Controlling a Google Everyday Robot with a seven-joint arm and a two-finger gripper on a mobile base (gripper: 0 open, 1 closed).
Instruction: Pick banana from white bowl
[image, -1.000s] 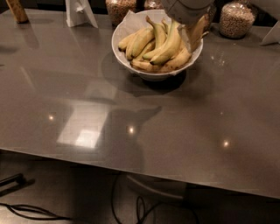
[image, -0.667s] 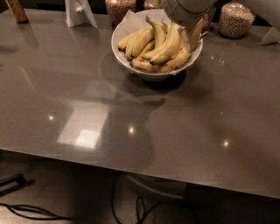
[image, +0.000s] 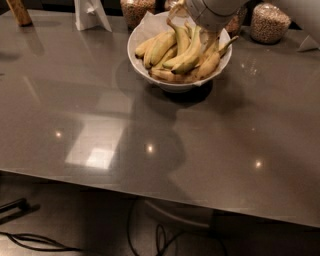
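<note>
The white bowl (image: 170, 82) stands at the back middle of the grey table, with white paper lining its rim. Several yellow-green bananas (image: 182, 52) lie heaped in it. My gripper (image: 212, 37) reaches down from the top of the view, at the end of the white arm (image: 215, 9). It is over the right side of the bowl, in among the bananas there. One of its tips shows at the back of the bowl, by the upright banana stem.
Glass jars of grain stand behind the bowl, one at the right (image: 270, 22) and one at the left (image: 135, 9). A white stand (image: 90, 12) and a brown object (image: 20, 11) are at the back left. White paper (image: 307, 44) lies at the right edge. Cables lie under the table.
The gripper has settled slightly lower and leftward into the right side of the bowl. The bowl and the bananas have not visibly moved.
</note>
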